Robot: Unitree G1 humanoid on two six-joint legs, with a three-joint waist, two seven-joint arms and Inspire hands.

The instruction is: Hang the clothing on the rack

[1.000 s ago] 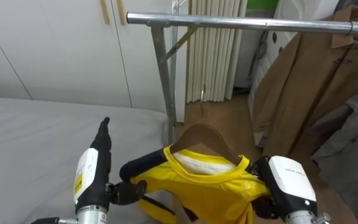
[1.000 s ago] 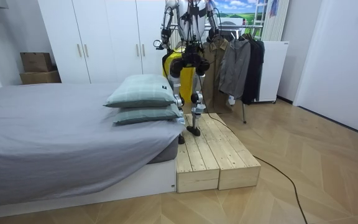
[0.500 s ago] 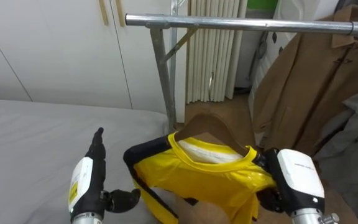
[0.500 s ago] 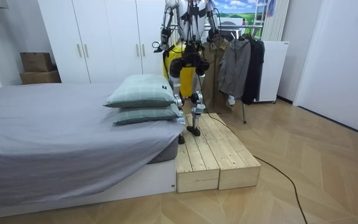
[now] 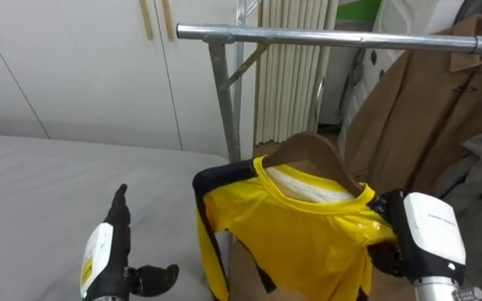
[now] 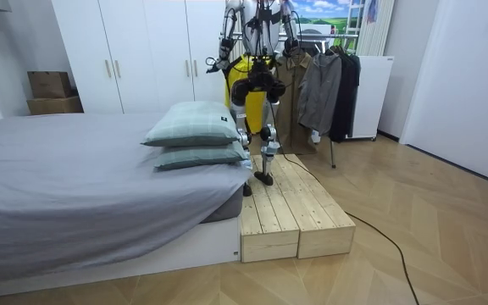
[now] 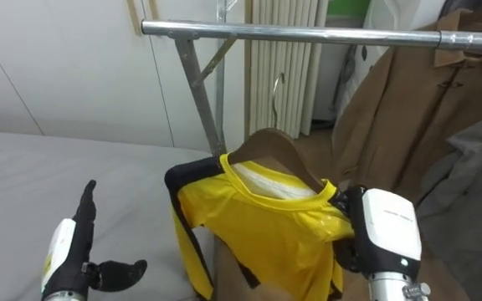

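The left hand (image 5: 107, 255), at lower left, is held with fingers (image 5: 120, 205) straight and thumb spread; nothing is gripped, and a gap is left to the shirt (image 5: 299, 234). The right hand (image 5: 425, 238), at lower right, is the nearer one and is set against the shirt, its grip closed on the hanger through the shirt's shoulder. The shirt is carried on a hanger (image 5: 308, 149) at lower centre, its shoulders lying roughly along the rail (image 5: 308, 35) across the top. The hook (image 7: 278, 90) is seen below the rail, so a lift is judged necessary.
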